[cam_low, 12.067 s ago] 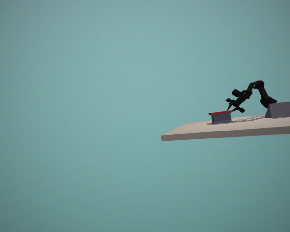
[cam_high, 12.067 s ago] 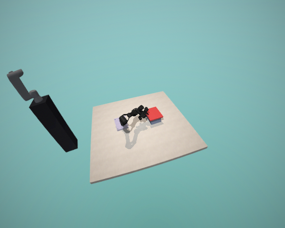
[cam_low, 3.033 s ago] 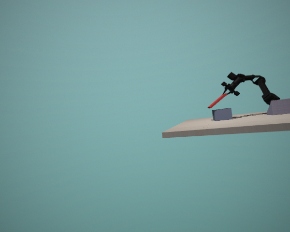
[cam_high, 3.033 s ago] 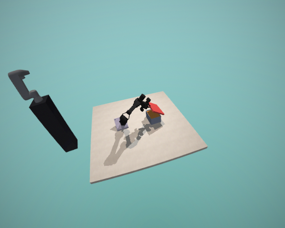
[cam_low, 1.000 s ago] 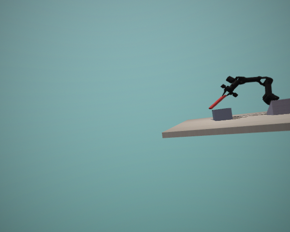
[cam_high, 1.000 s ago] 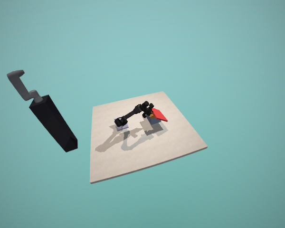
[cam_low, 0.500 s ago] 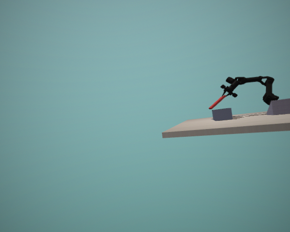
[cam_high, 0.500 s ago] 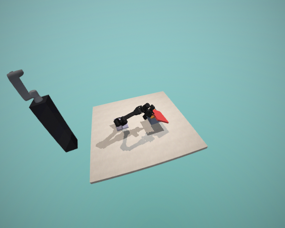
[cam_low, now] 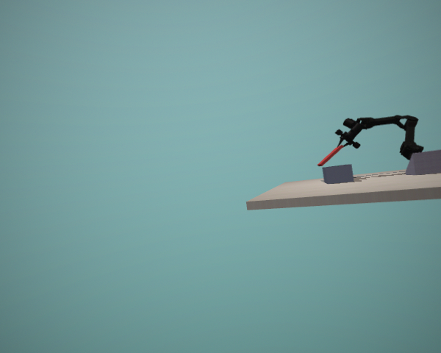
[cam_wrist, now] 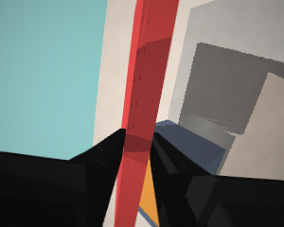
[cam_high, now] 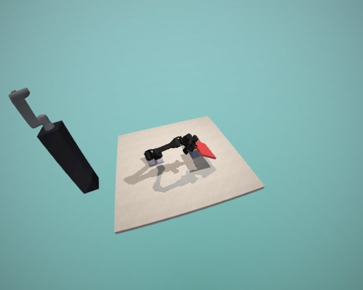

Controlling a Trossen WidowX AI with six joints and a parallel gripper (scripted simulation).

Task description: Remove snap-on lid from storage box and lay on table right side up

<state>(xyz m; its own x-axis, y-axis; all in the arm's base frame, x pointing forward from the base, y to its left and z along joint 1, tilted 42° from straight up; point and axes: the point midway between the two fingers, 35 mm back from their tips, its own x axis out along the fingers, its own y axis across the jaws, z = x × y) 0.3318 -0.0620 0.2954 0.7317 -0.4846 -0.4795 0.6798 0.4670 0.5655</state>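
My gripper is shut on one edge of the flat red lid. The lid hangs in the air, tilted down away from the fingers, above and clear of the box. The grey-blue storage box stands on the beige table, mostly hidden under the lid and gripper in the top view. In the wrist view a bit of its orange inside shows beside the lid.
The arm's base sits on a lilac block on the table. A tall black pillar with a grey bracket stands off the table to the left. The table edge lies close beyond the box in the exterior view.
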